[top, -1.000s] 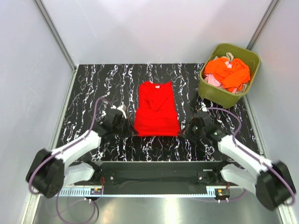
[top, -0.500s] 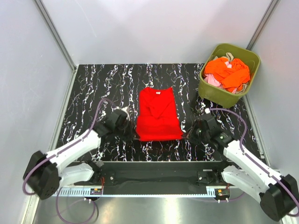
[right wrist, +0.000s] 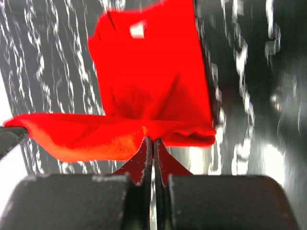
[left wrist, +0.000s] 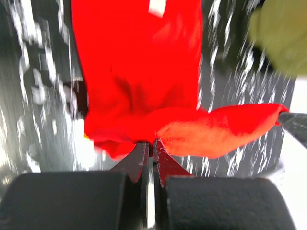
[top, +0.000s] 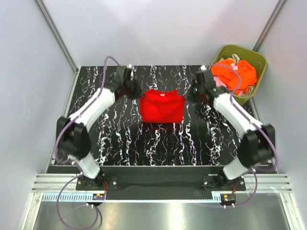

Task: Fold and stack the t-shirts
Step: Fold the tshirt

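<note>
Clamped shut on cloth, both of them: left end effector [left wrist: 152,143] pinching one end of a raised edge of the plain bright red cloth t-shirt [top: 162,105], right end effector [right wrist: 152,141] pinching the other end, with only a thin bite of fabric between each pair of jaws. Could lose that bite if pulled apart too hard. Could let the span sag and land wrinkled if brought too close together. Likely to give a skewed fold if lowered unevenly or let go on one side first. Might also drag the lower layer along the black, white-veined marble-pattern desk [top: 120,139] and undo the tucked sides, or lift a corner on opening if cloth clings to a finger. Worth watching the right arm too, working just beside the olive-green plastic bin [top: 249,51], near enough to nudge it. As for looks: bright, soft and matte, lying at mid-desk toward the far side, roughly square from above. Held edge drawn taut across the top, hanging a little between the pinches. Below it a flat layer with a dark crease down the middle and a small white label at the neckline. Farther off, a heap of crumpled orange, pale pink and beige shirts [top: 234,74] filling the bin, not yet folded.
</note>
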You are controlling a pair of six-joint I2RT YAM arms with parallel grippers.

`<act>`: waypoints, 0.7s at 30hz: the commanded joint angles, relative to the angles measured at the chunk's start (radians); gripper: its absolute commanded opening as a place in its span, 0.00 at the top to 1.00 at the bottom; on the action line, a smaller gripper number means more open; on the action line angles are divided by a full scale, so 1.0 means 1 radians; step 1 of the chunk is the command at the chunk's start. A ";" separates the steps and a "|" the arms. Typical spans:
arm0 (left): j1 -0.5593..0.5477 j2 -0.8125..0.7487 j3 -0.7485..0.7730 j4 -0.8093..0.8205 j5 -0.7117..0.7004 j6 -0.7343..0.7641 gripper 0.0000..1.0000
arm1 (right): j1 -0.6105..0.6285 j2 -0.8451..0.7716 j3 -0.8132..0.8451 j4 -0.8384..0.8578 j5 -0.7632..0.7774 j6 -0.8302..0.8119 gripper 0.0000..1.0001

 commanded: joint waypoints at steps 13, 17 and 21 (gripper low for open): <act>0.193 0.860 0.975 0.121 0.271 0.150 0.72 | -0.135 0.859 0.874 0.002 -0.140 -0.217 0.75; 0.233 0.799 0.908 0.169 0.249 0.161 0.52 | -0.144 0.933 1.104 -0.142 -0.128 -0.267 0.59; 0.232 0.598 0.694 0.212 0.251 0.199 0.50 | -0.144 0.855 1.034 -0.188 -0.121 -0.287 0.54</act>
